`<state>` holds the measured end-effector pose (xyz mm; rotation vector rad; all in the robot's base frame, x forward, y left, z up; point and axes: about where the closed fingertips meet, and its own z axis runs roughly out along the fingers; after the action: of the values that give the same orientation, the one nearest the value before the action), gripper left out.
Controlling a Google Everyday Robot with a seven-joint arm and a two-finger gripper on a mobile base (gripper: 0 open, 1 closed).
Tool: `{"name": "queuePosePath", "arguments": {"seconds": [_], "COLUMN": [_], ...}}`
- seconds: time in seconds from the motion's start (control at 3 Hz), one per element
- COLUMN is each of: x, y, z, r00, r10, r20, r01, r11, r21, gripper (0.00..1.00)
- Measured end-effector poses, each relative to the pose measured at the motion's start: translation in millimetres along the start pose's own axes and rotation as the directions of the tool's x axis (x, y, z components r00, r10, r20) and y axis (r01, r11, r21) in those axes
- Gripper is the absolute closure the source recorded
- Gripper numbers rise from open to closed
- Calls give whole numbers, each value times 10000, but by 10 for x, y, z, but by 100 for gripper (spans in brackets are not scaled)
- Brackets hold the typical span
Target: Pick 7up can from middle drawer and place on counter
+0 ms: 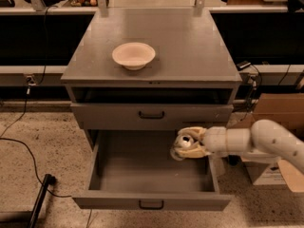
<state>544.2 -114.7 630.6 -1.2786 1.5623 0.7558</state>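
- pincer (185,147) is clenched on the 7up can (184,142), below the desk's (190,46) front edge, toward its right corner.
- you see the can over the open middle drawer (142,171), by its right wall.
- cream bowl (134,55) sits left of the desk's centre.

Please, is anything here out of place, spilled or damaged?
Nothing looks spilled or damaged. The only unsettled things: the middle drawer stands pulled out, and the tool holds the 7up can over its right side, not yet on the counter. The cream bowl sits upright there.
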Motion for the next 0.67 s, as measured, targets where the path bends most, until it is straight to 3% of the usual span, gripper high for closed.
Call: {"name": "queuePosePath", "arguments": {"seconds": [0.33, 0.67], "x": [-671, -852], "y": [127, 354], "z": [-472, -563], "r00": [9952, 9937], "r10": [-796, -1004], "r20": [-571, -491], "r01": [741, 900], "r11": [9930, 9793], "r21": [-920, -1814], "gripper": [100, 100]}}
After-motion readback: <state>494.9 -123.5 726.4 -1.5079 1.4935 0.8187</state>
